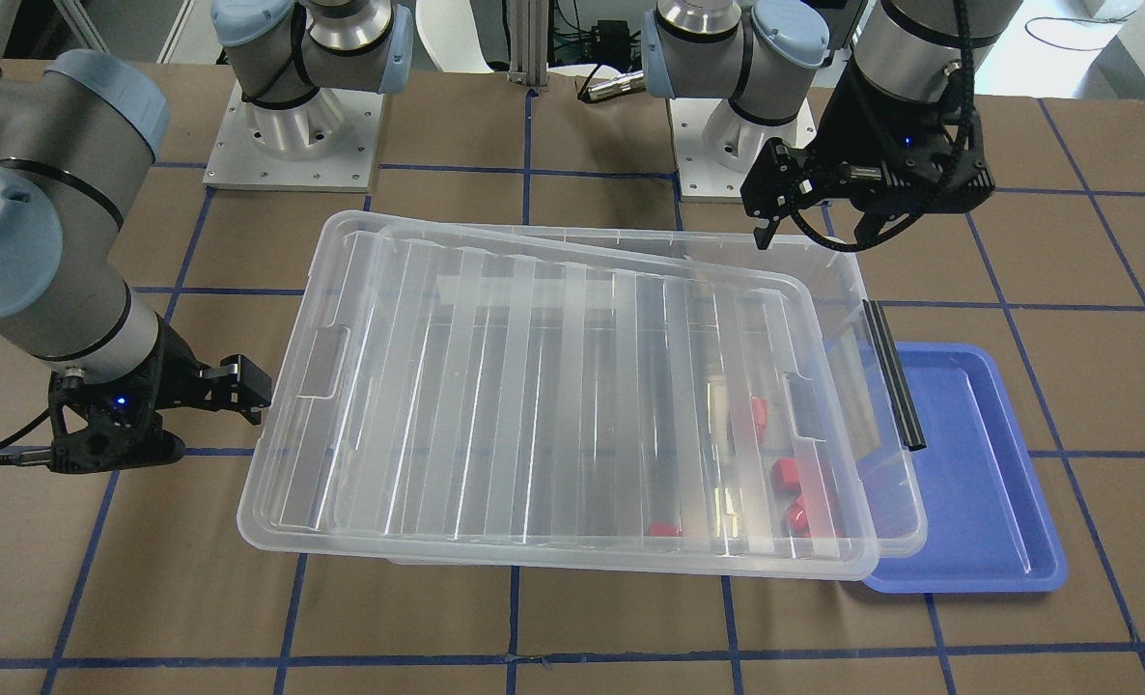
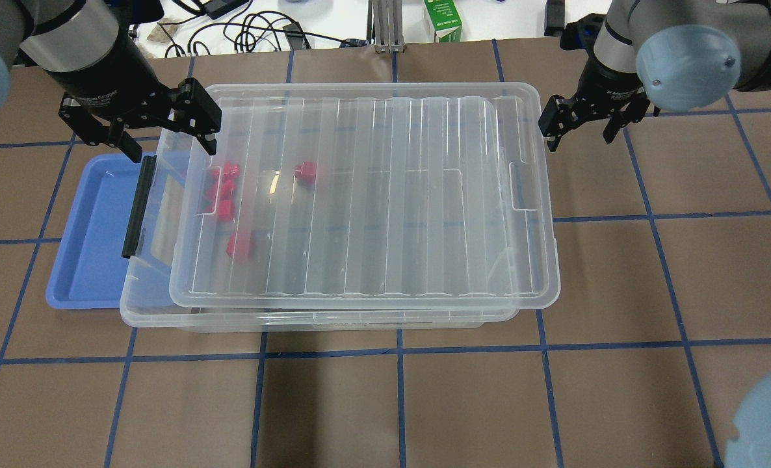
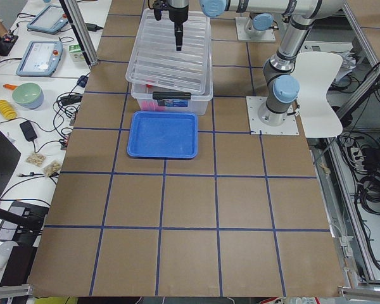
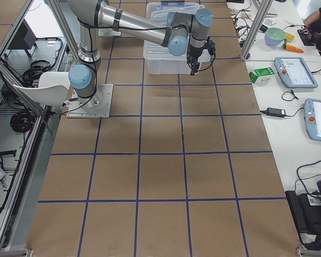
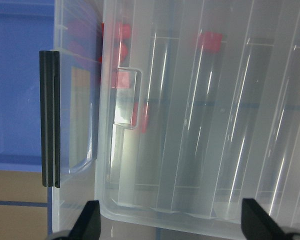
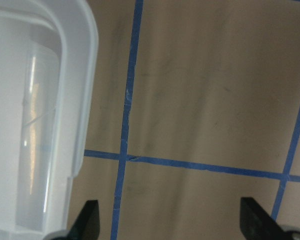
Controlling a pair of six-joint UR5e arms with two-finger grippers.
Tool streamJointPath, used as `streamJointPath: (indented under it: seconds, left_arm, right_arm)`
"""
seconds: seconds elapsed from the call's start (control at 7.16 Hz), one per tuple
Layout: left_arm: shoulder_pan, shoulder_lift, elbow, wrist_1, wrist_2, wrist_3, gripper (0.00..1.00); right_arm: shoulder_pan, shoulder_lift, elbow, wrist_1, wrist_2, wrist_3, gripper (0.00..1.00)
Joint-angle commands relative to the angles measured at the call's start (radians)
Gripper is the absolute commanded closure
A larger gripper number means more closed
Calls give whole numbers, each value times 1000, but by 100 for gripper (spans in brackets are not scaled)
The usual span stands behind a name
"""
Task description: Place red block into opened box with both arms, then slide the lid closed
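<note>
Hovering left gripper (image 2: 169, 148), fingers wide apart astride a corner of the lid (image 2: 372, 195), red blocks (image 2: 305, 172) beyond its fingertips inside the box (image 2: 145, 307), right gripper (image 2: 580, 140) fingers also apart, lid end beside one finger

Box (image 2: 148, 313) and lid (image 2: 372, 195) were clear and colourless; the lid showed long parallel ribs. Red blocks (image 2: 305, 172) read bright red through it. Tray (image 2: 93, 221) was blue, the strip (image 2: 138, 207) at the box end black. Table (image 2: 463, 403) was brown, gridded with blue tape. Arms (image 2: 80, 32) were silver-grey with light-blue joint caps (image 2: 684, 68). Left gripper (image 2: 169, 144) and right gripper (image 2: 580, 138) were black.
</note>
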Motion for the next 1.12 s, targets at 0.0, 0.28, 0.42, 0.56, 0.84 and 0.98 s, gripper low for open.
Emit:
streamJointPath:
  seconds: [0.0, 0.28, 0.42, 0.56, 0.84, 0.98]
  left_arm:
    - [-8, 3, -1, 1, -1, 5, 0]
    - [-8, 3, 1, 1, -1, 16, 0]
    - [-8, 5, 1, -1, 1, 22, 0]
    - [-8, 6, 2, -1, -1, 47, 0]
    - [-10, 35, 25, -10, 2, 62, 0]
    - [-6, 20, 24, 4, 17, 109, 0]
  right_arm:
    - [-1, -86, 2, 83, -6, 5, 0]
    - [3, -176, 6, 177, -15, 151, 0]
    - [3, -210, 6, 221, -14, 176, 0]
    - [5, -248, 6, 258, -11, 201, 0]
    - [66, -279, 6, 311, -5, 270, 0]
    - [83, -277, 6, 311, -5, 284, 0]
